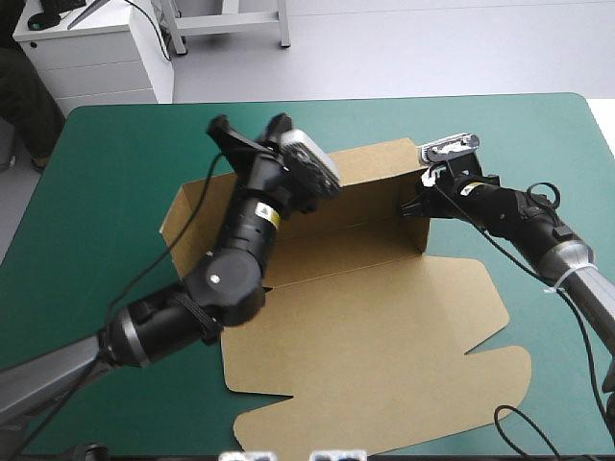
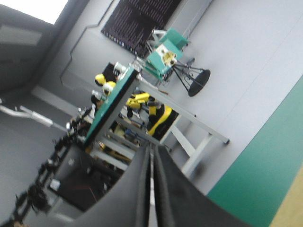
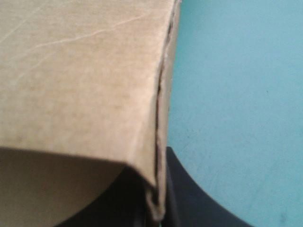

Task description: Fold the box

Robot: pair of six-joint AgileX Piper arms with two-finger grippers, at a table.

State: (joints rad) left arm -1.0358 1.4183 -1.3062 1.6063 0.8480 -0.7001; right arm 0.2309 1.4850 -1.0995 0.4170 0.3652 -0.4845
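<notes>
Gripping box [image 1: 384,327] end wall, right fingers [image 3: 189,201]; left fingers [image 2: 135,189] closed, raised

Bright, even light; soft shadow lies inside the box [image 1: 384,327].

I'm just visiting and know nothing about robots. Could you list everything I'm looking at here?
box: one, brown, middle of the table; far walls raised, wide lid flat toward the near edge.
table cover: one, teal-green, under the box.
left gripper: one, black fingers, shut, raised over the box's left part and pointing out into the room.
right gripper: one, black fingers, shut on the box at its raised right corner.
</notes>
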